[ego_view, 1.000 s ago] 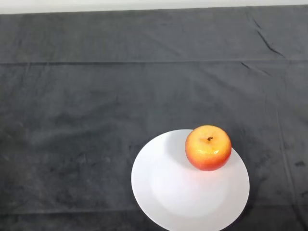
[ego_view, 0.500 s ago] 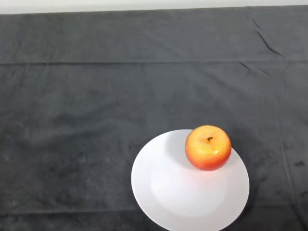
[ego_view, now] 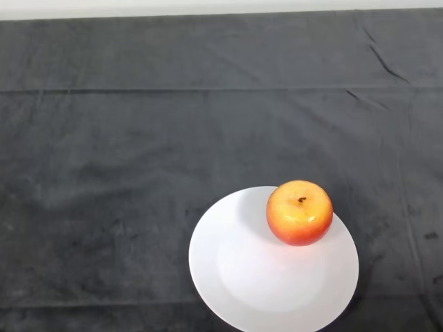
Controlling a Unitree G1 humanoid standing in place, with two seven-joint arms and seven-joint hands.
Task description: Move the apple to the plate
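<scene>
A red and yellow apple (ego_view: 300,212) sits upright, stem up, on the far right part of a white round plate (ego_view: 242,277). The plate lies on the dark cloth near the front edge of the view, a little right of the middle. Its near rim is cut off by the bottom of the view.
The dark cloth (ego_view: 138,138) covers the whole table, with a few creases at the far right (ego_view: 387,66). A pale strip of wall or floor (ego_view: 208,7) runs along the table's far edge.
</scene>
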